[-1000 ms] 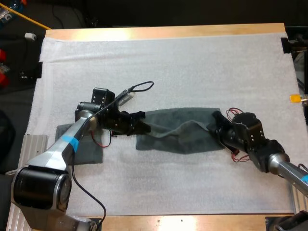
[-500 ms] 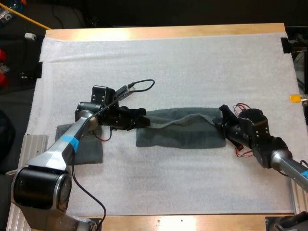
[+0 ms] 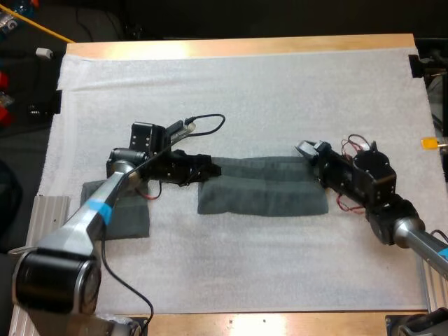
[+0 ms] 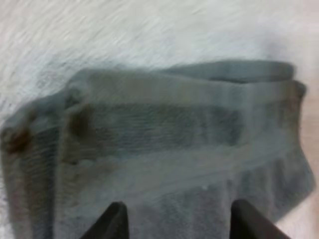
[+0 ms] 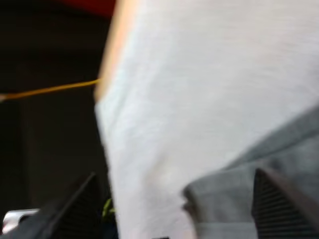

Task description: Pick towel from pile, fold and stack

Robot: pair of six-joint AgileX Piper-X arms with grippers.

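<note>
A dark grey-green towel (image 3: pixel 262 187) lies flat on the white mat as a long folded strip in the middle of the table. My left gripper (image 3: pixel 212 168) hovers at the strip's left end; its fingers (image 4: pixel 112 223) stand apart over the towel (image 4: pixel 164 134), holding nothing. My right gripper (image 3: pixel 309 150) sits just beyond the strip's far right corner, tilted up. Its fingers (image 5: pixel 281 204) are spread wide, with the towel's corner (image 5: pixel 249 191) lying loose between them on the mat. A second folded towel (image 3: pixel 126 213) rests under my left arm.
The white mat (image 3: pixel 245 91) covers most of the wooden table (image 3: pixel 238 46) and is bare beyond and in front of the strip. A metal rail (image 3: pixel 49 210) runs along the left edge.
Both grippers have opened and let go of the towel. Its raised fold has dropped flat into a strip. My right gripper has lifted and moved toward the far side.
</note>
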